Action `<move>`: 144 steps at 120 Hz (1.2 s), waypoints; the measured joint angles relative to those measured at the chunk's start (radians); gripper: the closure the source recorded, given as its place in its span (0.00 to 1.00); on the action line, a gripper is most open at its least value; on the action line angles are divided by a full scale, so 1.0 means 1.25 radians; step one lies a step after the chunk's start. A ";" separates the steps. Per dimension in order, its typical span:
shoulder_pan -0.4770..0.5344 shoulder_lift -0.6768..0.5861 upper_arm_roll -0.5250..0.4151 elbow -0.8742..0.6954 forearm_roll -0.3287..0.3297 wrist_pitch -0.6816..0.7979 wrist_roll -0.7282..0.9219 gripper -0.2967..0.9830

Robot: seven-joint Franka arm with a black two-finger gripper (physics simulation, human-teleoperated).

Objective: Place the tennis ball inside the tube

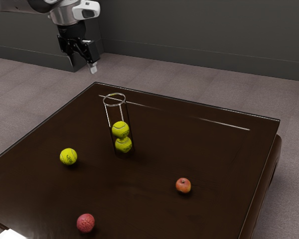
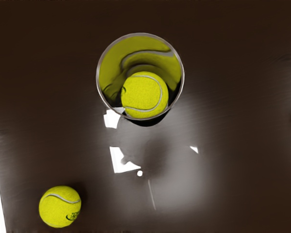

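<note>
Hold the gripper [image 1: 82, 65] high, in the exterior view's far left part, pointing downward, well apart from everything on the table [image 1: 154, 179]. Have the jaws parted widely, with a plain gap between the fingers [image 1: 93, 68]. Grip nothing there and touch nothing with either fingertip. Find the loose tennis ball [image 1: 68, 156] on the bare tabletop, outside the tube [image 1: 109, 117], to its left and slightly nearer in the exterior view, with a clear space between. See the tube standing upright, transparent, open at the top. Make out two more balls inside: an upper ball [image 1: 120, 129] resting on a lower ball [image 1: 123, 145], with room above them up to the rim. Look down in the wrist view through the round mouth onto yellow-green felt with a pale curved seam, and see the loose one lying apart, well outside the rim. Note also, in the exterior view, an apple [image 1: 183, 185], red and orange, to the right of the tube and nearer, and a textured red ball [image 1: 85, 223] at the near left, nearer than both the apple and the loose tennis ball. See bright reflections on the dark, glossy tabletop in the wrist view.
</note>
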 joint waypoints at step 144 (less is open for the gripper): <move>0.125 0.068 0.106 -0.538 0.016 0.456 0.067 0.23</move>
